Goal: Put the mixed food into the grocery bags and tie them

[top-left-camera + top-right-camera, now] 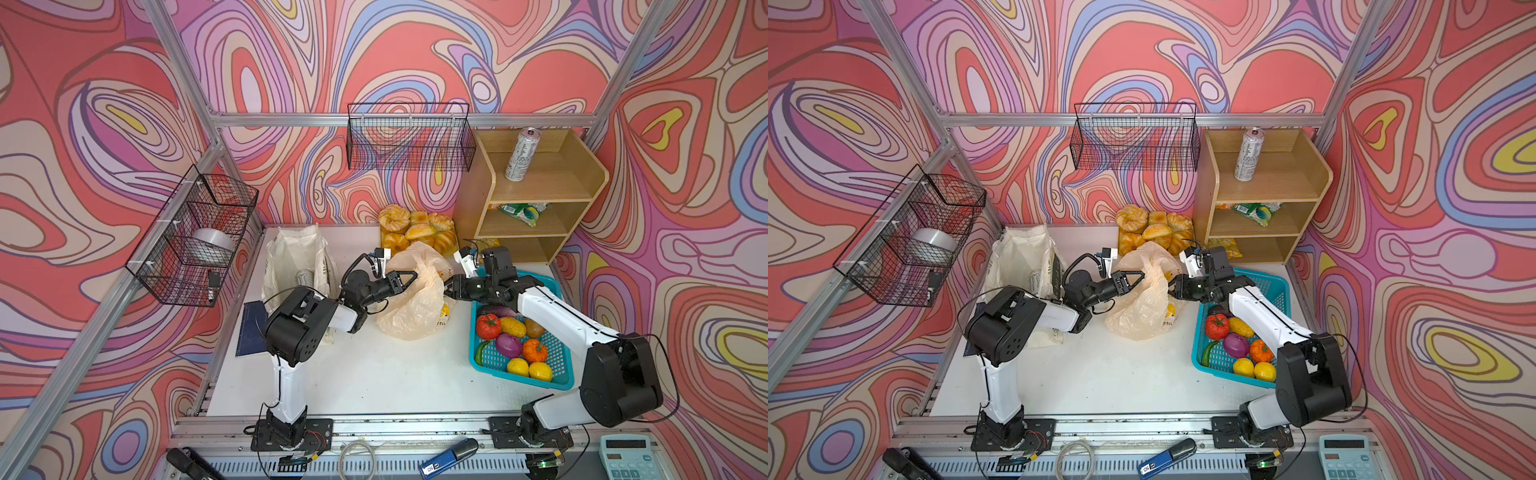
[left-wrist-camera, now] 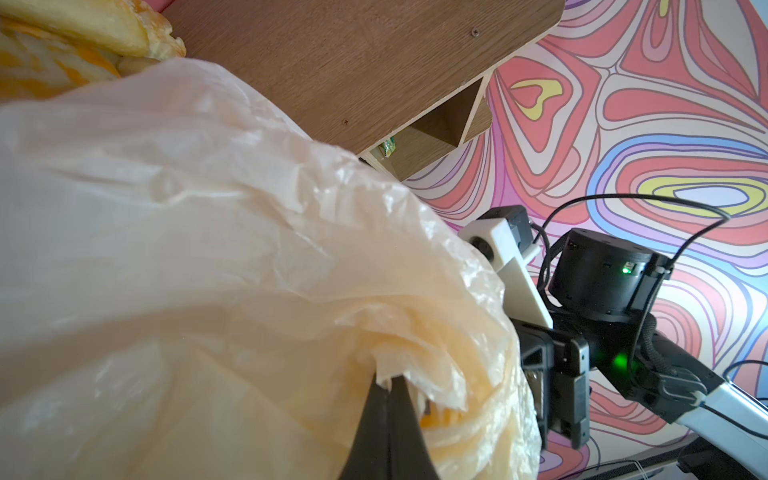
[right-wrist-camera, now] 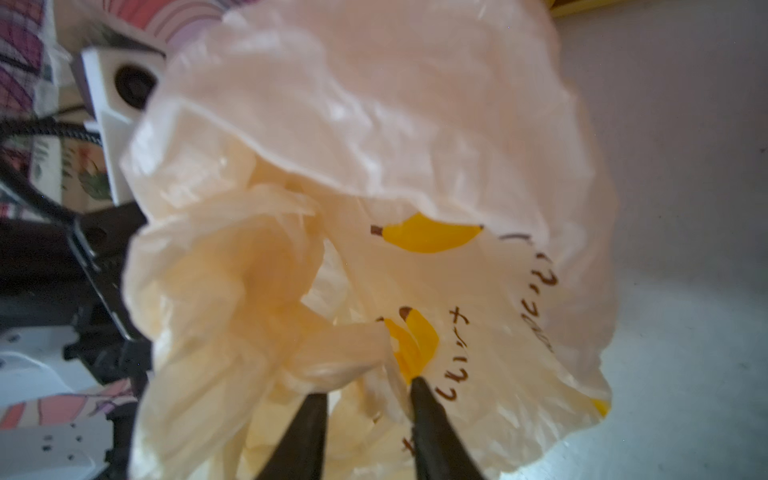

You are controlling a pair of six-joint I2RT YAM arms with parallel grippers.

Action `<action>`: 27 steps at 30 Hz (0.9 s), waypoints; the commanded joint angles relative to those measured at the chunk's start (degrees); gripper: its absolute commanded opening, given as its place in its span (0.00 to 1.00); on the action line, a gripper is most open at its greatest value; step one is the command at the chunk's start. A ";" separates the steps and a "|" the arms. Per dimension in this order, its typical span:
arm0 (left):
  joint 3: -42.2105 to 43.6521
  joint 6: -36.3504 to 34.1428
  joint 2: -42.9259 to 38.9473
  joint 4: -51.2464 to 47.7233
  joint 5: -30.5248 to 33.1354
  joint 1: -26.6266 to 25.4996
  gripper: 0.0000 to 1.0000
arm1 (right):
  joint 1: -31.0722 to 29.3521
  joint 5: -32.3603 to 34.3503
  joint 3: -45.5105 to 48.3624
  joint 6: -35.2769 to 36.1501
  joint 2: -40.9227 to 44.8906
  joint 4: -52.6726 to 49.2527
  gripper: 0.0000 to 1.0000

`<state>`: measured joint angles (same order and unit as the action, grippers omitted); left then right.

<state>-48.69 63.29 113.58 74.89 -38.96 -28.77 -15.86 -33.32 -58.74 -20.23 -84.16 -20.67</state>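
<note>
Teal plastic forms the mesh basket [image 1: 515, 376] at the near right of the white table [image 1: 374, 374]. Two yellow lemons [image 1: 540, 371] lie at its front edge and a dark green cucumber [image 1: 481, 352] lies against its left rim. The right arm reaches over this basket toward the middle of the table.

Just left of the basket, at mid-table, sits the thin cream plastic bag [image 1: 415, 311] with banana prints, crumpled and standing between the two grippers. The left gripper [image 1: 409, 276] meets the bag's upper left side. In the left wrist view its fingers are pressed together on a gathered fold of the bag's plastic [image 2: 388, 382]. The right gripper [image 1: 446, 289] meets the bag from the opposite side. In the right wrist view its fingers [image 3: 428, 411] stand slightly apart, with bunched plastic and a printed banana between them [image 3: 365, 388]. Whether they clamp that fold cannot be told. Both top views show the two tools facing each other across the top of the bag [image 1: 1142, 311], which rests on the table.

Farther left, behind the left arm, the off-white cloth tote [image 1: 291, 253] stands open. Behind the plastic bag lie the golden bread rolls [image 1: 415, 230].

At the far right stands the wooden shelf [image 1: 471, 195]. The colourful snack packet [image 1: 523, 212] lies on its middle level and the tall white-silver drink can [image 1: 521, 153] stands upright on top, both well apart from either gripper.
</note>
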 commanded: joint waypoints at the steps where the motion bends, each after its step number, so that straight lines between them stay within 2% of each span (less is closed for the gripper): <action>1: -0.25 1.06 1.17 3.15 -1.21 0.30 0.00 | -0.40 -0.72 -1.72 0.16 -1.26 1.85 0.00; 3: -0.27 1.59 0.69 3.24 -1.52 0.42 0.00 | -0.31 1.33 -1.65 -0.49 -1.36 2.03 0.00; 7: 0.10 3.24 -2.40 3.33 -3.04 1.92 0.00 | 3.33 11.69 -0.30 -5.68 -1.12 1.61 0.00; 10: 1.32 3.72 -5.85 3.29 -3.81 3.73 0.00 | 8.91 13.41 3.63 -11.27 0.38 4.69 0.00; 12: 1.93 3.81 -7.46 3.23 -4.11 4.83 0.00 | 9.60 13.54 4.44 -11.68 1.22 5.63 0.00; 17: 1.58 4.33 -7.86 3.22 -4.74 5.31 0.00 | 9.50 13.50 4.34 -12.13 1.71 5.47 0.00; 21: 0.65 4.94 -6.83 3.22 -4.68 5.02 0.00 | 9.30 9.27 3.76 -12.09 1.42 6.56 0.00; 23: -0.55 5.18 -6.38 3.15 -5.02 4.37 0.00 | 7.68 8.08 2.79 -11.97 1.19 6.90 0.00; 27: -3.69 6.47 -4.71 3.02 -4.98 2.45 0.00 | 0.38 10.67 -0.92 -10.24 -0.92 5.13 0.00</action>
<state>-49.12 68.07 107.81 73.91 -43.90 -25.54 -11.42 -25.15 -56.71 -31.51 -83.53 -14.57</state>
